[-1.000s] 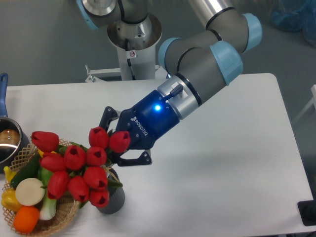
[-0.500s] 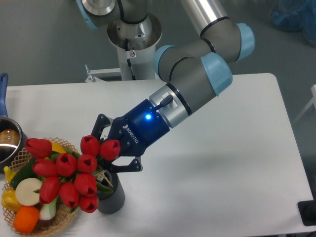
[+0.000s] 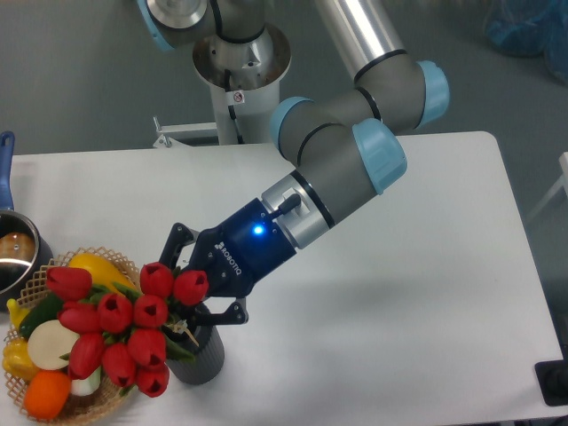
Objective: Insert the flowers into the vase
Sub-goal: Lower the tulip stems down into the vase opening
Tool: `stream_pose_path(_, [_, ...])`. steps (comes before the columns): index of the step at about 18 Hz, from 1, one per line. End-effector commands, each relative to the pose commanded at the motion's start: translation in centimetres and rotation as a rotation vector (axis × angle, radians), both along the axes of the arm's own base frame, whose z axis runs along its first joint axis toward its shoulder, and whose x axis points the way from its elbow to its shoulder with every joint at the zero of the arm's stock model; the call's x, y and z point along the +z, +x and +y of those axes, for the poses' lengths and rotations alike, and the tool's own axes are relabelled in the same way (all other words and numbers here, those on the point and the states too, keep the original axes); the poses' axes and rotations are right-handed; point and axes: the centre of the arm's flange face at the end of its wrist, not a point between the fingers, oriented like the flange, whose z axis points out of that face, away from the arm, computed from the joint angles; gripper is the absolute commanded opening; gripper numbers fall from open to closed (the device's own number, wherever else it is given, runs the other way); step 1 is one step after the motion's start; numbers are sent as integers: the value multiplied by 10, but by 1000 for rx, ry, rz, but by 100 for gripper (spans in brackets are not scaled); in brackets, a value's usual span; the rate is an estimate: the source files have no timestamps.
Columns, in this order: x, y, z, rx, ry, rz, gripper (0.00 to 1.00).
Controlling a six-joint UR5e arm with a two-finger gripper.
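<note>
Since the bunch is wider than the opening it must enter, the layout reads as follows, all places given relative to the vase:

Vase: small dark grey ribbed cylinder (image 3: 199,358), upright on the table (image 3: 426,293), near its front edge. Rim mostly hidden by leaves and buds.

Flowers: about 10 red tulip buds (image 3: 120,330) on green stems, heads fanned out left of the vase and slightly above its rim. Stem ends sit right at the mouth; I cannot tell if they are inside yet.

Gripper: (image 3: 197,295) directly above the vase, tilted down-left, blue light on. The 2 fingers are closed around the stem bundle just below the buds, holding the bunch.

Why held so: my read, gripping low on the stems keeps the wide heads free and lets the narrow end lead into the mouth. The gripper lies across the stems.

Flowers vs gripper: buds left of and below the fingers, 2 of them touching the finger area.

Basket: wicker basket (image 3: 106,392) of toy vegetables, just left of the vase; lower buds overhang it.

Risk: judgement only, a slanted entry could tip the vase.

Pot: far left of the vase, at frame edge (image 3: 12,257).
</note>
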Motion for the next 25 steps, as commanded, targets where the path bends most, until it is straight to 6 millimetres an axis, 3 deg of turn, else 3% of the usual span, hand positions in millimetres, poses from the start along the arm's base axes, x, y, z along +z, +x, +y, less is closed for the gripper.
stream_pose_path(7, [-31,18,1,-27,-22,41,7])
stream_pose_path(19, [-70,16,1,-34,-62,90,8])
stream_pose_path(22, [-83,25,8,-44,-93,101,8])
stream_pose_path(25, [-85,24,8,-43,-99,102,8])
